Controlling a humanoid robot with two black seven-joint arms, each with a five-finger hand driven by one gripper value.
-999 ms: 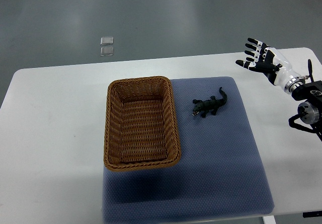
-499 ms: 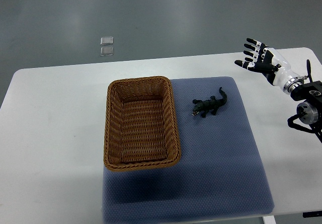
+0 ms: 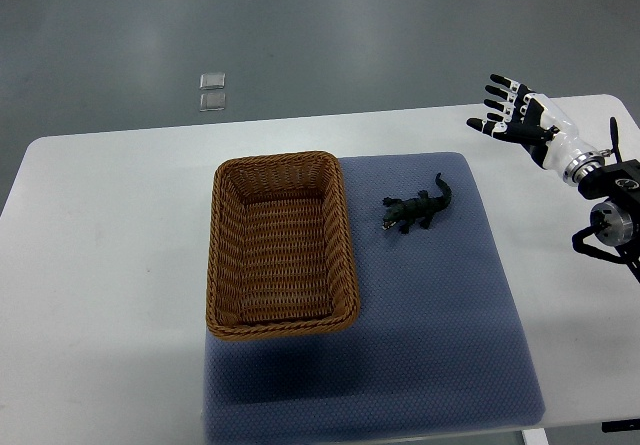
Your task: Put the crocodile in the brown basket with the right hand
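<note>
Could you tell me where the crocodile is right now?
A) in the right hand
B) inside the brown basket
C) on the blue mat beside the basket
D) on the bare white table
C: the crocodile lies on the blue mat, apart from the brown basket and the open right hand.

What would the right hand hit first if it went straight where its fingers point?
Probably nothing. The right hand points up and left, past the table edge, over the floor. The crocodile lies off that line, nearer the robot. Height is hard to judge.

Woven wicker basket (image 3: pixel 281 245), textured cloth mat (image 3: pixel 430 305)
</note>
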